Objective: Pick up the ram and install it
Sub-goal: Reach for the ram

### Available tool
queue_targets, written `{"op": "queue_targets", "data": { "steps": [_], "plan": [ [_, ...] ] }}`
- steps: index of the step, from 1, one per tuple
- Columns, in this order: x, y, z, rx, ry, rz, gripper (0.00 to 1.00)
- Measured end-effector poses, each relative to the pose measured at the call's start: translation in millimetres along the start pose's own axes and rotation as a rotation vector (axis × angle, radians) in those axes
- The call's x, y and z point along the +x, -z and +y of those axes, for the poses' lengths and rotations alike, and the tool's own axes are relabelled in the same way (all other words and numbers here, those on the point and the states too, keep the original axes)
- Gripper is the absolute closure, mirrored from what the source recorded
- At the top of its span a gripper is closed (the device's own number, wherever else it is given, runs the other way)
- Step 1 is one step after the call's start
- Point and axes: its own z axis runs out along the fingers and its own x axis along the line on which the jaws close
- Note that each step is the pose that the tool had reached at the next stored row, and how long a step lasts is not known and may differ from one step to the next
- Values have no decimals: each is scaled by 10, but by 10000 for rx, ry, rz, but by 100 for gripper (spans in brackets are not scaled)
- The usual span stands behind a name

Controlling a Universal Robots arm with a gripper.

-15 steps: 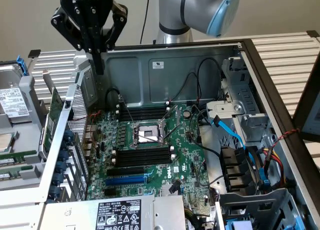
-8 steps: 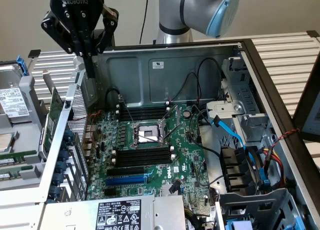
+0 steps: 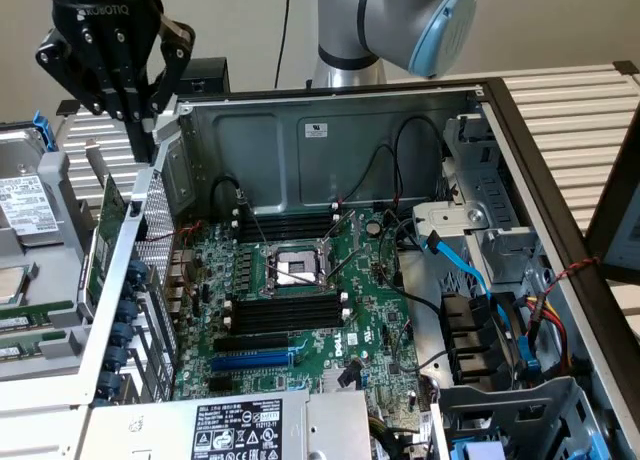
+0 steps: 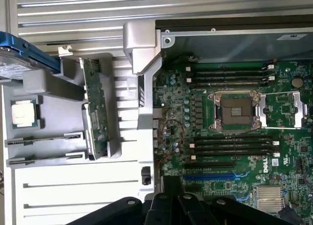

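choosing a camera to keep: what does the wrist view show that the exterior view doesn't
Wrist view: a small black part on the white plate beside the case.
Exterior view: the arm's grey joint, a blue cable, the power supply label.
Both: the shut tool, the green board, ram sticks in the tray.

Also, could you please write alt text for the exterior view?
The robot's shut gripper hangs empty above the open computer case, at its edge on the exterior view's left. Ram sticks lie in a grey tray beside it.
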Motion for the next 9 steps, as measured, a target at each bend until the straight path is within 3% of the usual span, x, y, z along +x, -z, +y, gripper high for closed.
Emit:
{"op": "queue_targets", "data": {
  "steps": [9],
  "plan": [
    [403,1,-62,-43,-2,14,89]
  ]
}}
